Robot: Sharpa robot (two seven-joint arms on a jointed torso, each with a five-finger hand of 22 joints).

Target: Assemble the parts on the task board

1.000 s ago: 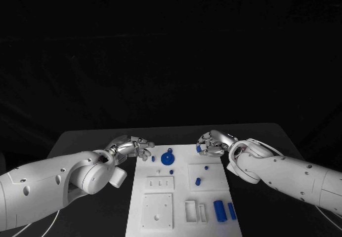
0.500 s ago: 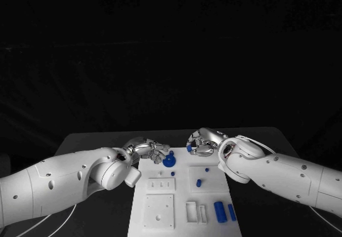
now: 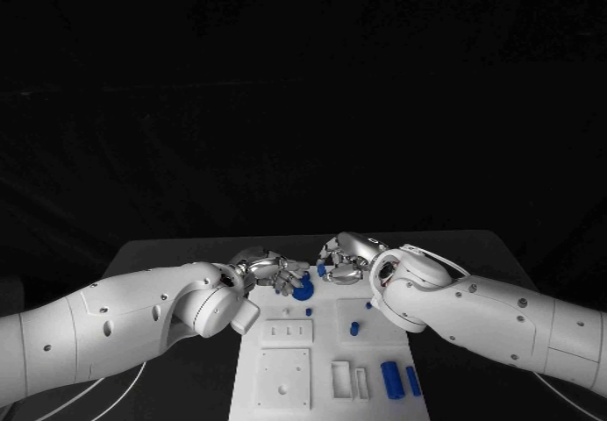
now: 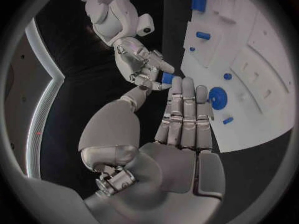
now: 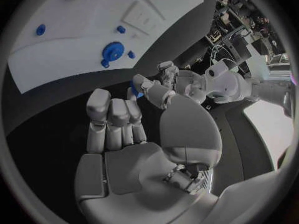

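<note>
Above the task board (image 3: pixel 303 351), both hands fingertip-to-fingertip.

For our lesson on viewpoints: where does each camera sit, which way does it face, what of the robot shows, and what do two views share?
Head view: on the robot's head, looking down at the task board; both arms, left hand and right hand show.
Left wrist view: behind the left hand, facing the task board; its palm and fingers show.
Right wrist view: behind the right hand, facing the task board; its palm and fingers show.
Shared: both wrist views show the blue disc.
</note>
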